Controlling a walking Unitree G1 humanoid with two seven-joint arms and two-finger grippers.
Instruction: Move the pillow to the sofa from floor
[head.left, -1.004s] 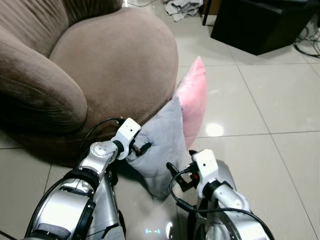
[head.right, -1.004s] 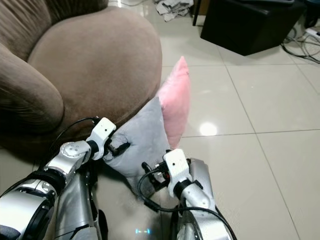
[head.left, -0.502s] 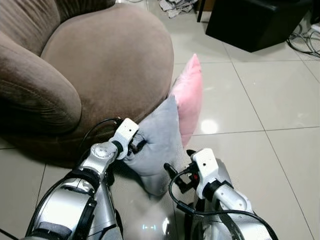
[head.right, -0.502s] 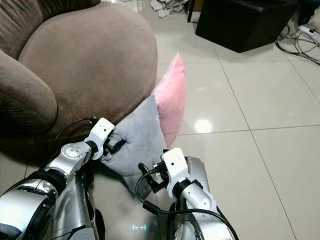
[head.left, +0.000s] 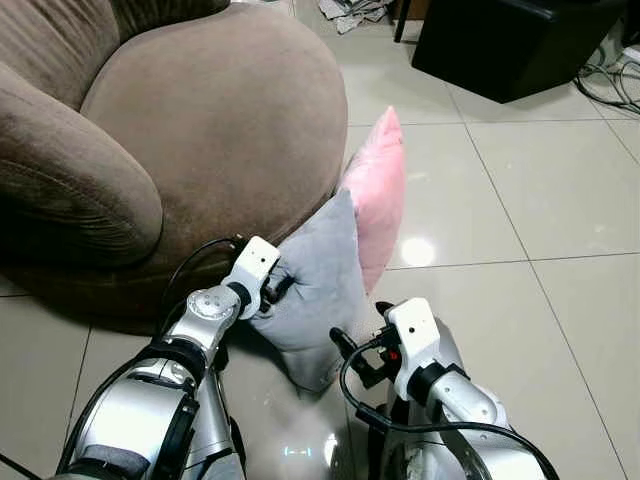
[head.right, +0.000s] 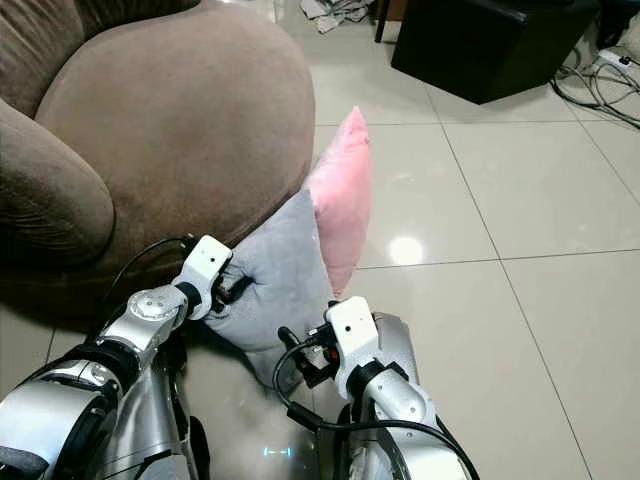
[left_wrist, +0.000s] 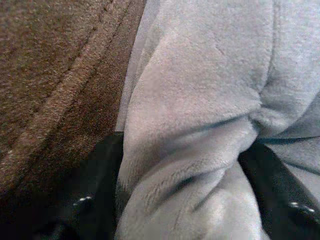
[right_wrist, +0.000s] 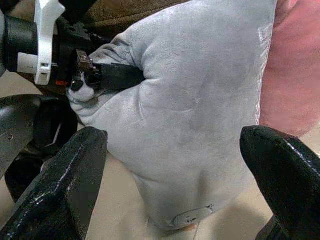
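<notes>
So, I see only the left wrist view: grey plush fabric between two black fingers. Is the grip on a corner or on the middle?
Observer: On a side edge of the grey plush pillow, where the left gripper pinches a fold.
Operator: Is the other gripper also holding?
Observer: No, the right gripper is open, fingers apart before the pillow.
Operator: What lies behind it?
Observer: A pink pillow leaning on the round brown sofa.
</notes>
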